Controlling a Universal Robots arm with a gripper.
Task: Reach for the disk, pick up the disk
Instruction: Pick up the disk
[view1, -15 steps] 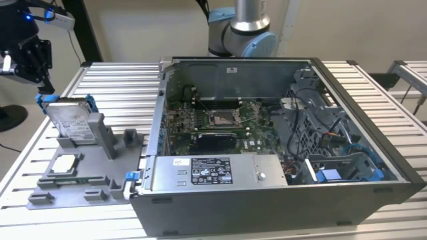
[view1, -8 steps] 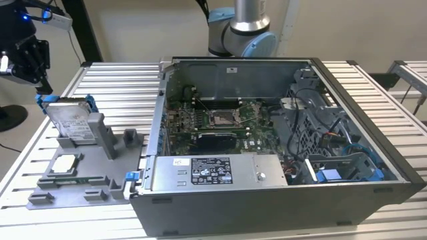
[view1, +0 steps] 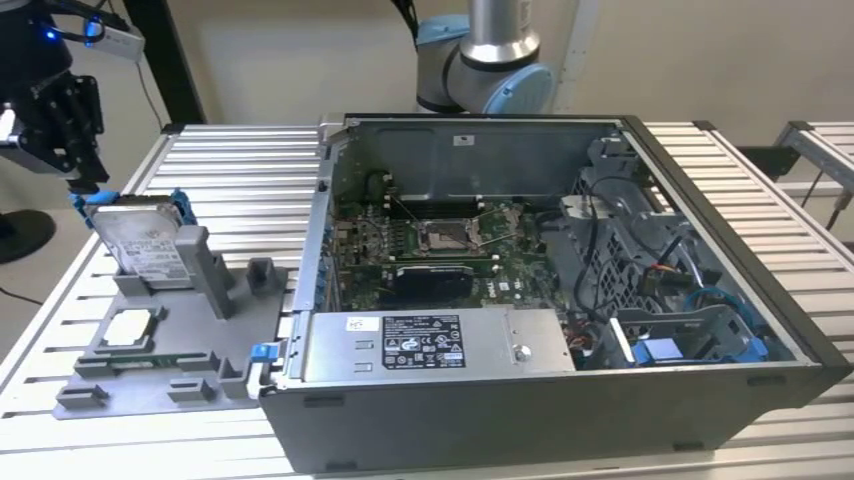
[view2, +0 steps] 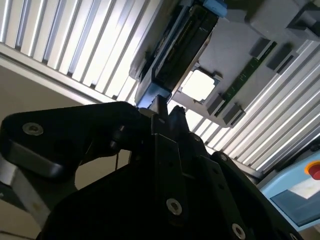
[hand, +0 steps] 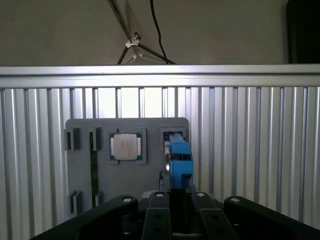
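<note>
The disk (view1: 134, 240) is a silver hard drive with a white label and blue rails. It stands on edge in a slot of the grey fixture (view1: 200, 330) at the exterior view's left. My black gripper (view1: 88, 185) hangs over it, its tip right at the drive's upper corner by the blue rail. The first wrist view looks along the disk (hand: 180, 155) edge-on, and its near end runs under the gripper (hand: 179, 192). In the second wrist view the gripper (view2: 167, 107) meets the blue end of the disk (view2: 180, 45).
A small white square chip (view1: 130, 327) lies in the fixture beside the disk. An open computer case (view1: 534, 300) with a silver box (view1: 427, 345) stands at the exterior view's right. The arm's base (view1: 487, 60) rises behind it. The slatted metal table (view1: 227, 170) carries everything.
</note>
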